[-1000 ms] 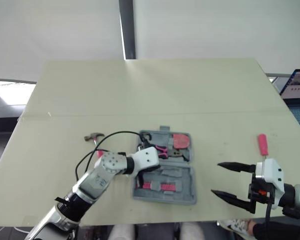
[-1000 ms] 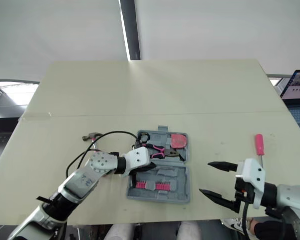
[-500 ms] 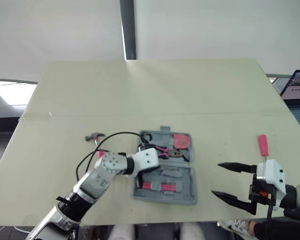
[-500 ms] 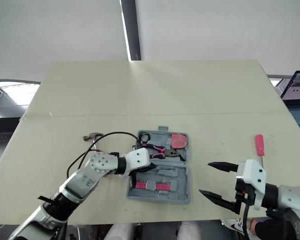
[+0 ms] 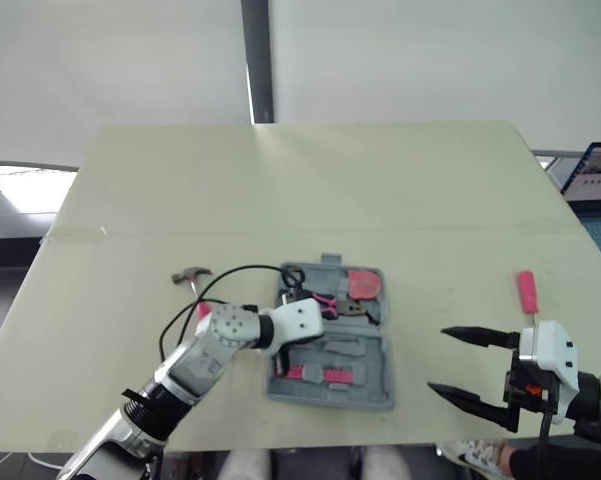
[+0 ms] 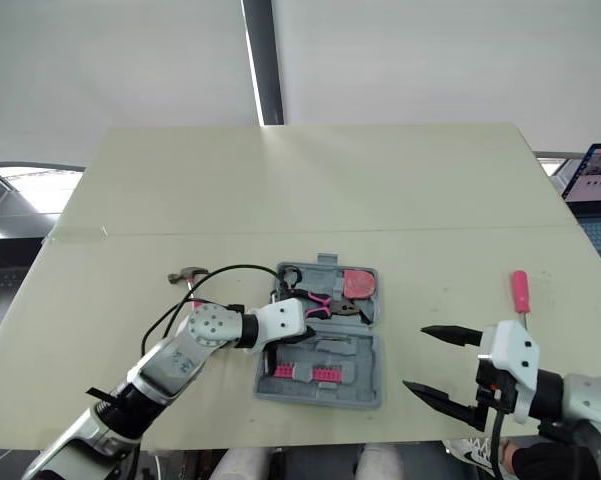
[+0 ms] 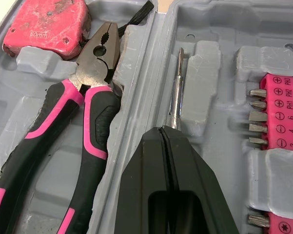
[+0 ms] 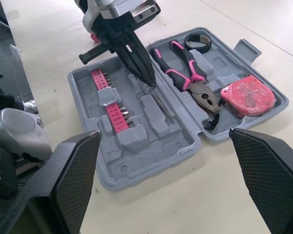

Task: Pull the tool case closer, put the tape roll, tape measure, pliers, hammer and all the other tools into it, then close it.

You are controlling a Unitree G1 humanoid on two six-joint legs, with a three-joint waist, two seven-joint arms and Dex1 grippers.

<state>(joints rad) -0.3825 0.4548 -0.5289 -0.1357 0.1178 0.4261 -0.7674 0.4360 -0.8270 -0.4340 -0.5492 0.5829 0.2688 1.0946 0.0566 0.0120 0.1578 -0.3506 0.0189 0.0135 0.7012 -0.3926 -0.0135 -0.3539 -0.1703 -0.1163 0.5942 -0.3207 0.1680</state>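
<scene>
The grey plastic tool case (image 5: 360,352) lay open at the lower centre of the head view. Its half nearer the top of the frame held the black tape roll (image 8: 197,41), the red tape measure (image 7: 46,24) and the pink-and-black pliers (image 7: 87,112).

The left gripper (image 7: 161,130) had its fingers pressed together. Their tips met one end of a thin steel driver shaft (image 7: 177,87) lying along a moulded groove in the other half, beside a pink strip of bits (image 7: 280,112). Whether the tips pinched the shaft or only touched it could not be told. The right gripper (image 5: 436,360) hung at the lower right, spread wide and empty, well apart from the case.

The step in hand looked like bedding that shaft. It would go best with the shaft kept parallel to its groove and pressed flat. The fingers should then lift straight up, so that nothing dragged it back out.

The steel-headed hammer (image 5: 190,273), left of the case, and the pink-handled screwdriver (image 5: 526,292), at the right, lay on the table, not yet packed.
</scene>
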